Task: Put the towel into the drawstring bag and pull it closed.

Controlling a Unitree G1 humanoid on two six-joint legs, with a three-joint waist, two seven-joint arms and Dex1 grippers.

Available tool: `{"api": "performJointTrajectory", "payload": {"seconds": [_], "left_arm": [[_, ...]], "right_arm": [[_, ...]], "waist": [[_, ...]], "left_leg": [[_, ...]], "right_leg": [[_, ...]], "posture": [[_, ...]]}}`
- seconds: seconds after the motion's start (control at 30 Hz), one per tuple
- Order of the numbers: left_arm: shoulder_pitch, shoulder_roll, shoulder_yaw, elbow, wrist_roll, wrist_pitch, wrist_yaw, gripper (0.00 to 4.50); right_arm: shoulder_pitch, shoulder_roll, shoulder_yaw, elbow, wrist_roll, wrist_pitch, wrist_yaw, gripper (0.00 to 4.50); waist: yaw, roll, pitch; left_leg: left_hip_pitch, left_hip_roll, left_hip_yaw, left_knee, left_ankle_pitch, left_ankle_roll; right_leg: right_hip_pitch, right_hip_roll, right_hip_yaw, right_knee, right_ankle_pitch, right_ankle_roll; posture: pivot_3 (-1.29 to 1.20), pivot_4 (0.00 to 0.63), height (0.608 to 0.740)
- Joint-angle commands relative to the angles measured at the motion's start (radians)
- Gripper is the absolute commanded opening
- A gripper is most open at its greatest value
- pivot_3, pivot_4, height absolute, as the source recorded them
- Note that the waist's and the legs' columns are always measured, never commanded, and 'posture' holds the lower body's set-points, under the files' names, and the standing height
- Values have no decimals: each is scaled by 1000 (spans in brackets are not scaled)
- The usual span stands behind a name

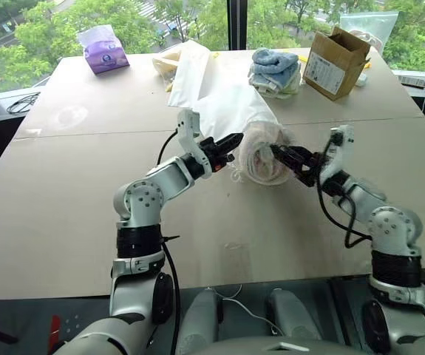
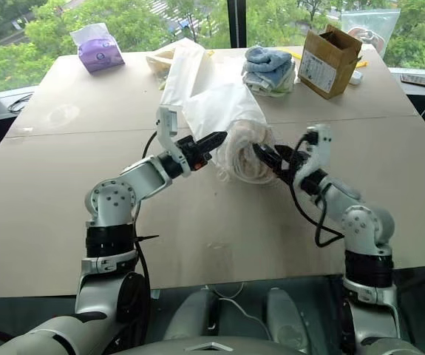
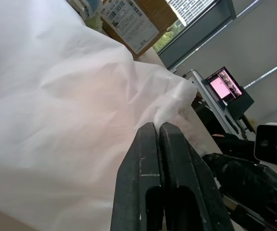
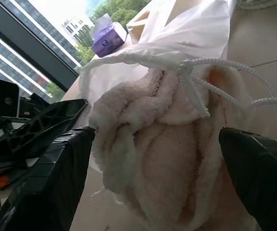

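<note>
2 end effectors: left [image 1: 233, 140] clenched on drawstring bag [image 1: 236, 111], right [image 1: 277, 153] released | 1 towel [image 4: 148, 144] in bag mouth

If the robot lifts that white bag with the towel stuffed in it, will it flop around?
Probably. The drawstring bag is thin, creased fabric that drapes over the table, so it should sag from wherever it is pinched. The fluffy towel bulges from its mouth and looks light, but might slip out until the cords are pulled.
</note>
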Motion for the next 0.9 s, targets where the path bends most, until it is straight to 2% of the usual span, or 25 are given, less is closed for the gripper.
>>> {"api": "performJointTrajectory", "payload": {"seconds": [0.03, 0.2, 0.27, 0.33, 0.5, 0.73, 0.83, 0.87, 0.9], "left_arm": [[-17, 7, 2, -11, 1, -17, -16, 0], [-12, 11, 1, -14, -1, -14, -20, 0], [-8, 10, -3, -14, 0, -13, -23, 0], [-6, 10, -6, -14, 0, -11, -25, 0], [-4, 15, -8, -16, -2, -6, -32, 0], [5, 27, -9, -17, 4, -3, -47, 0], [7, 27, -9, -19, 8, -3, -51, 0], [9, 27, -9, -20, 8, -3, -52, 0], [10, 27, -8, -22, 8, -2, -52, 0]], "right_arm": [[101, -28, -73, -77, 40, 6, -26, 4430], [282, -54, 10, -172, 22, 42, -4, 4430], [293, -58, 119, -166, -102, -12, -9, 4430], [273, -35, 202, -127, -218, -94, -18, 4430], [188, 40, 268, 27, -365, -244, -4, 4430], [68, 177, 202, 166, -289, -290, 79, 4430], [36, 199, 195, 198, -312, -314, 80, 3633], [25, 212, 186, 205, -304, -314, 75, 3285], [15, 223, 177, 209, -293, -311, 73, 2752]], "waist": [[4, 0, 0], [17, 0, 0], [10, 0, 0], [7, -1, 0], [10, -1, 0], [15, -1, 0], [17, -1, 0], [18, -1, 0], [18, -1, 0]], "left_leg": [[0, 0, 0, 0, 0, 0], [0, 0, 0, 0, 0, 0], [1, 0, 1, 0, 0, 0], [3, 0, 2, 0, 0, 0], [3, 0, -1, 0, 2, -3], [2, 1, -2, 1, 2, -3], [2, 0, -2, 0, 2, -3], [2, 0, -2, 0, 2, -3], [1, 0, -2, 0, 2, -3]], "right_leg": [[0, 0, 0, 0, 0, 0], [1, 0, -1, -1, 0, 0], [1, 0, 2, -1, 0, 0], [1, 2, 3, 0, 0, 0], [1, 3, 1, 1, 0, 0], [1, 2, 0, 1, 0, 0], [1, 1, 0, 1, 0, 0], [1, 1, 0, 1, 0, 0], [1, 1, -1, 1, 0, 0]], "posture": [[0, 150, 740], [0, 150, 740], [0, 150, 740], [0, 150, 740], [0, 150, 740], [0, 150, 740], [0, 150, 740], [0, 150, 740], [0, 150, 740]]}}
